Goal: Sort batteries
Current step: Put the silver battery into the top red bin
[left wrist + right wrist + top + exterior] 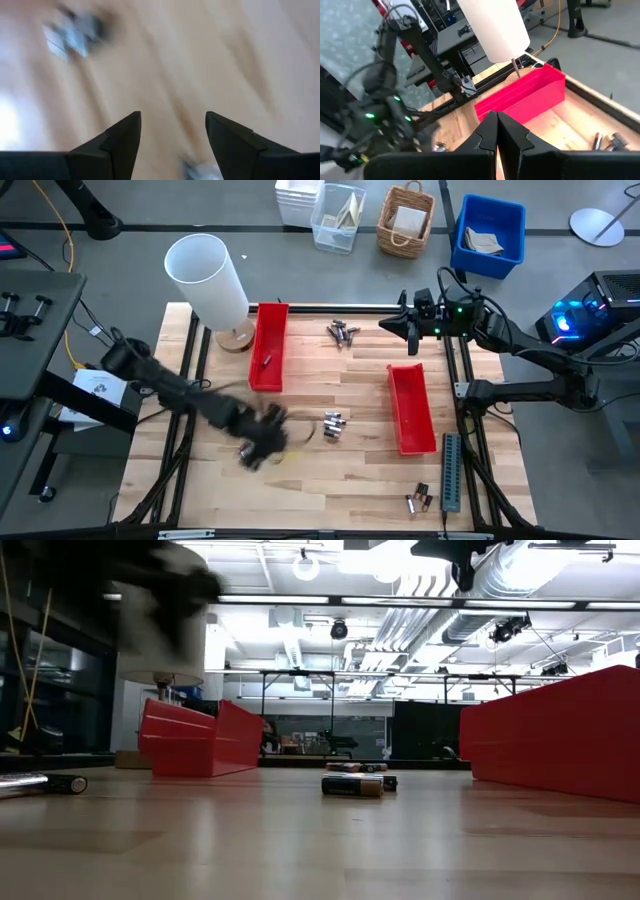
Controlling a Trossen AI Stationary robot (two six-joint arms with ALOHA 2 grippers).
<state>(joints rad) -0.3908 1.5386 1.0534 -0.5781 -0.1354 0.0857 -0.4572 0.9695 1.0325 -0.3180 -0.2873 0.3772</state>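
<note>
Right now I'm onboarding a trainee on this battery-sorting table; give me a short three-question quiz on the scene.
1. True or false: the left gripper is open.
2. How many red trays are on the table?
3. The right gripper is: A) shut, above the table's far edge; B) open over the right red tray; C) holding a battery.

Key
1. True: its fingers stand apart, near the middle batteries.
2. Two; the other is the left red tray.
3. A.
</note>
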